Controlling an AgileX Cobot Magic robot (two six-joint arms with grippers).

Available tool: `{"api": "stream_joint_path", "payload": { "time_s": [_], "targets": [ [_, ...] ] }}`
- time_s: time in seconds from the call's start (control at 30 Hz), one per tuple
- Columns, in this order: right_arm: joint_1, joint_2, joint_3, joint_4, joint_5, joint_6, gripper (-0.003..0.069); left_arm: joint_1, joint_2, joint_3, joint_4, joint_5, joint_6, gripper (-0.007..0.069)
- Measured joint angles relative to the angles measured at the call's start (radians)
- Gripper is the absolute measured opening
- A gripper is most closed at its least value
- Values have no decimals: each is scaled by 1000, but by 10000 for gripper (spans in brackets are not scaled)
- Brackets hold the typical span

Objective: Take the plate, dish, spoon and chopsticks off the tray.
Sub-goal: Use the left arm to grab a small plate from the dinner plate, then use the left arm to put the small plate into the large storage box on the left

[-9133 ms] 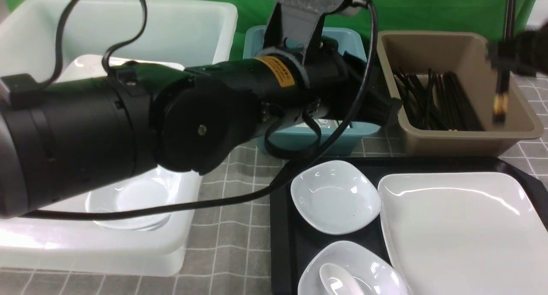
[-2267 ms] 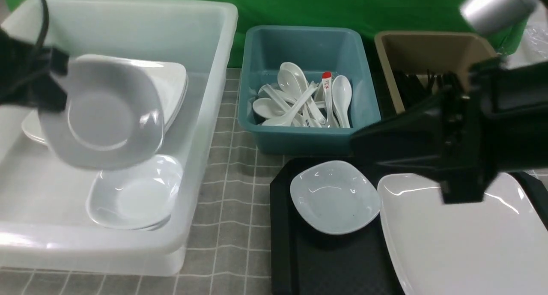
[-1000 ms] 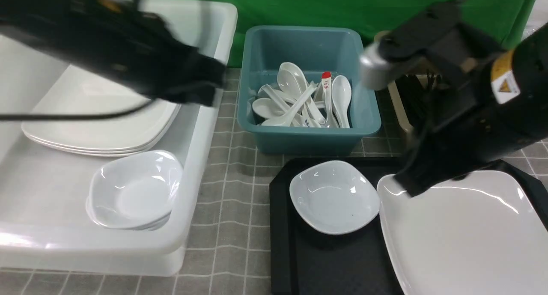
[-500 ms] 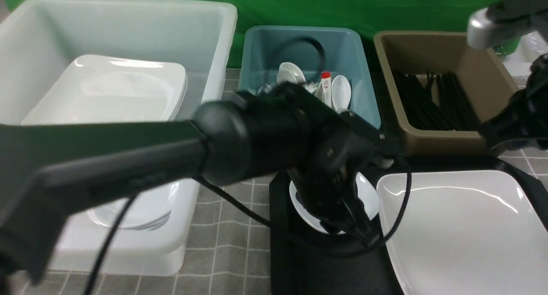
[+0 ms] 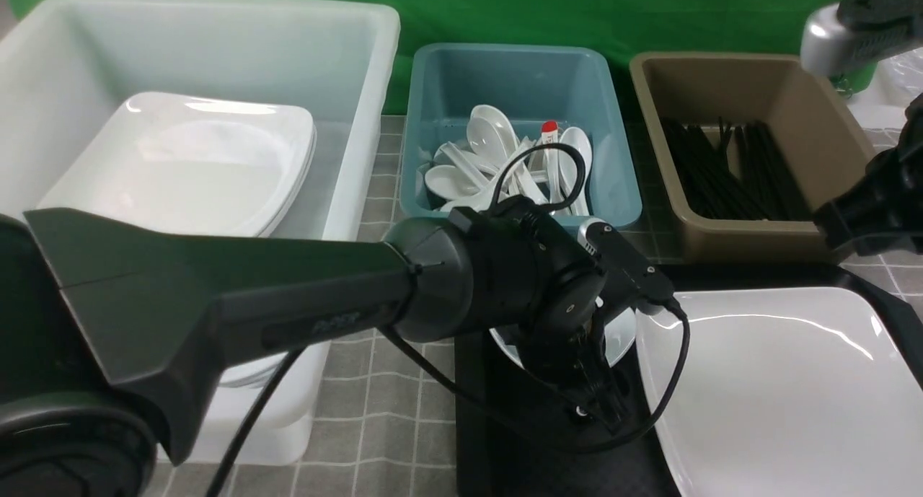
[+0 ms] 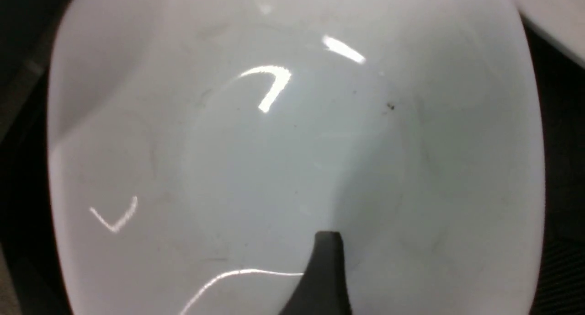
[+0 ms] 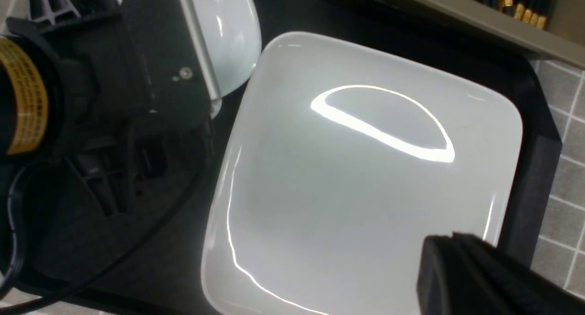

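A small deep white dish sits at the far left of the black tray, mostly hidden by my left arm. It fills the left wrist view. My left gripper is open low over the dish. One finger is inside the bowl; the other is out of sight past the rim. The large white plate lies on the tray's right side and also shows in the right wrist view. My right gripper is shut and empty above the plate's edge. White spoons lie in the teal tub and black chopsticks in the brown tub.
A big translucent white tub at the left holds stacked large plates and small dishes. The teal tub and brown tub stand behind the tray. My left arm's cable loops over the tray. Grey checked cloth covers the table.
My left arm has swung from the white tub to the tray and come down over the small dish. My right arm has drawn back to the right.
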Motion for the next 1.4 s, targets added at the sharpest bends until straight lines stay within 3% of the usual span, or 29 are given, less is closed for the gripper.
{"api": "stream_joint_path", "payload": {
  "time_s": [0.17, 0.37, 0.67, 1.0, 1.13, 1.17, 1.23, 1.4],
  "targets": [
    [0, 0, 0, 13, -9, 1, 37, 0, 13, -2, 6, -23, 0, 479],
    [0, 0, 0, 85, -32, -6, 37, 0, 11, -13, 41, -8, -8, 195],
    [0, 0, 0, 148, -46, -34, 37, 0, -187, -11, 52, 147, -58, 34],
    [0, 0, 0, 286, -84, -84, 37, 106, -609, -7, 44, 180, -90, 28],
    [0, 8, 0, 504, -173, -223, 37, 240, -728, -7, 44, 249, -122, 28],
    [5, 19, 0, 604, -200, -306, 37, 322, -745, -1, 48, 307, -131, 28],
    [25, 37, 0, 687, -221, -370, 37, 397, -745, 27, 55, 350, -120, 28],
    [126, 103, 0, 718, -254, -430, 37, 489, -698, 172, 37, 348, -57, 28]
  ]
}}
